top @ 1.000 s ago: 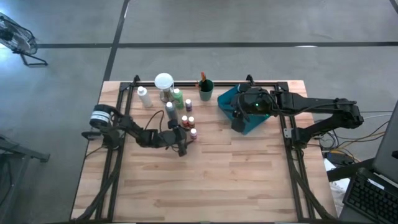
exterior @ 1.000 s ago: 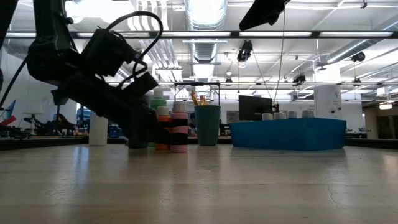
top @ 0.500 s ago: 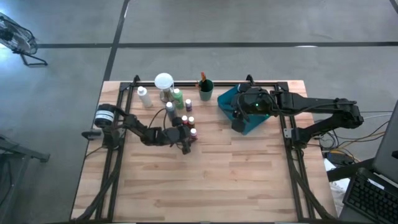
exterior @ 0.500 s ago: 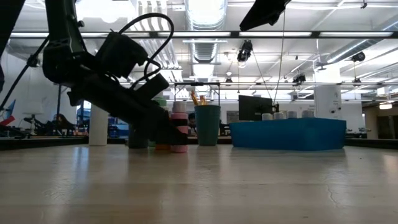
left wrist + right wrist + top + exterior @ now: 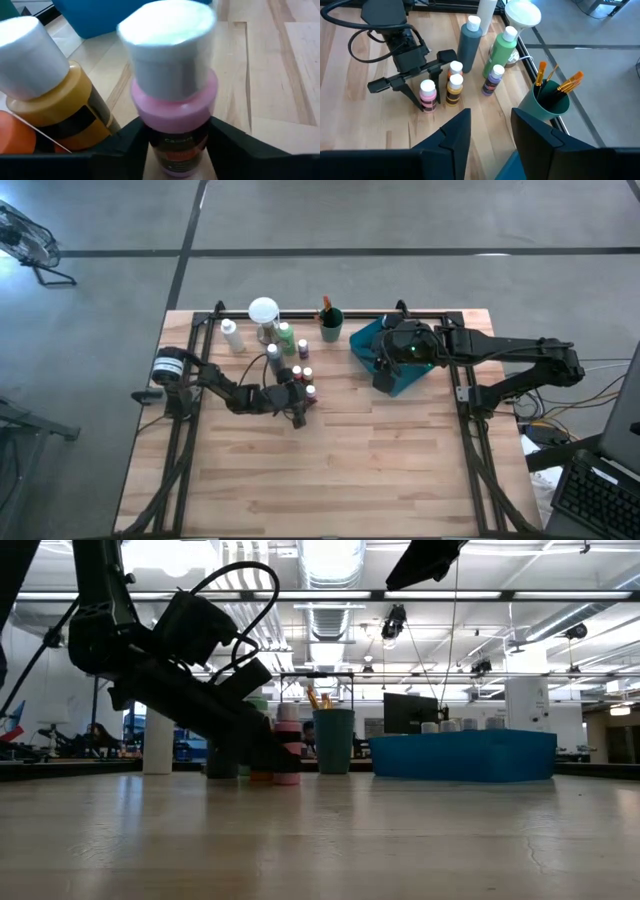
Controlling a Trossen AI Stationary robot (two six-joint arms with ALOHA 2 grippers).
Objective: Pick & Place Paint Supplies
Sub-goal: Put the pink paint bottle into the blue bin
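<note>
Since second ago, my left gripper (image 5: 422, 94) slid forward to pink bottle (image 5: 174, 127); fingers now straddle it, half open, closing. Bottle stands on surface beside yellow bottle (image 5: 60, 112). Grasp next. Right gripper (image 5: 487, 135) waits, parted, above teal tray (image 5: 400, 370).

Both arms are dark, almost black, made of jointed segments. The left arm (image 5: 225, 392) has a white band near its base and a looping black cable. The right arm (image 5: 520, 360) shows a small green light.
</note>
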